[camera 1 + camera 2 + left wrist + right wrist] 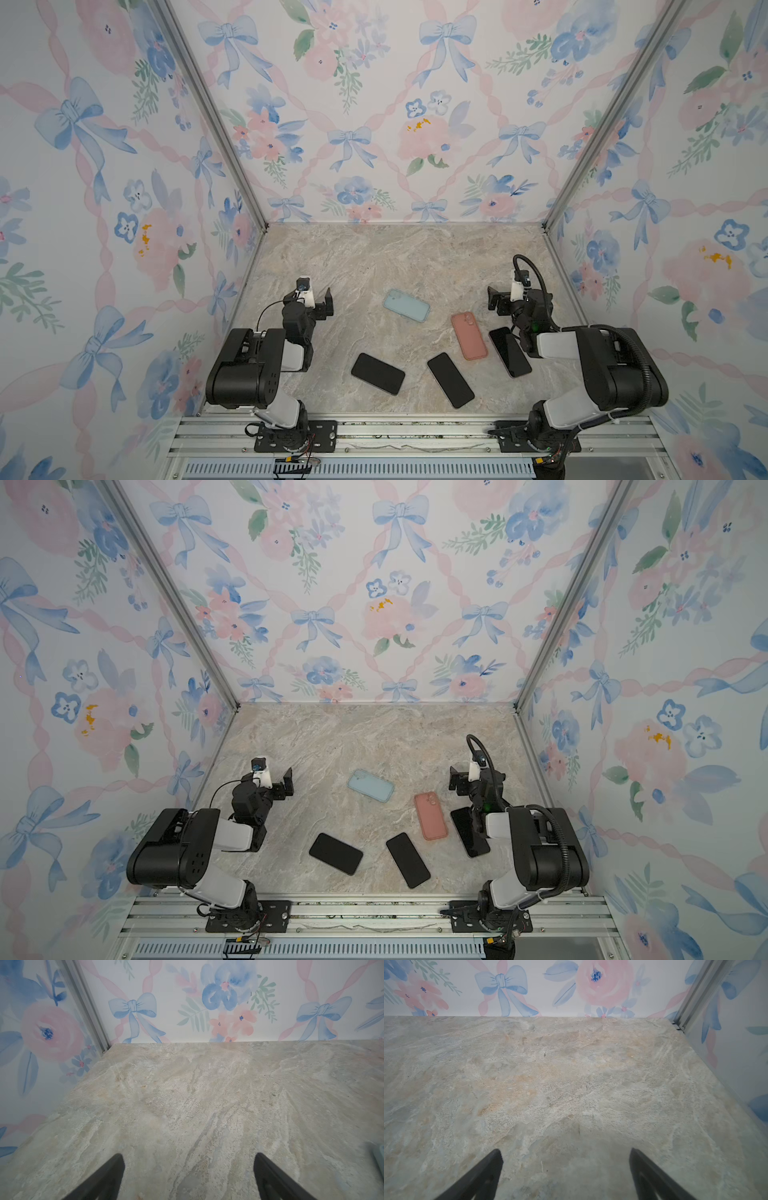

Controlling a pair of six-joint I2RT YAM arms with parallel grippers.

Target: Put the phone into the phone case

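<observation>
The left claw (188,1155) and right claw (564,1149) are being held open, empty; the slick, rigid phone (510,351) near the right claw is probably best pinched across its long edges.

Blue case (406,306): light blue, flat, slanted, lies between left gripper (309,298) and right gripper (505,301). Only a sliver of it shows at the edge of the left wrist view (379,1153).
Pink case (469,336): salmon, flat, camera cutout at the far end, near right gripper, inboard and back toward the base.
Phone A (510,352): black, flat, just beside pink case, behind right gripper, partly under that arm.
Phone B (450,380) and phone C (377,373): black, flat, skewed, apart from each other, well behind both grippers. All phones are uncased.
</observation>
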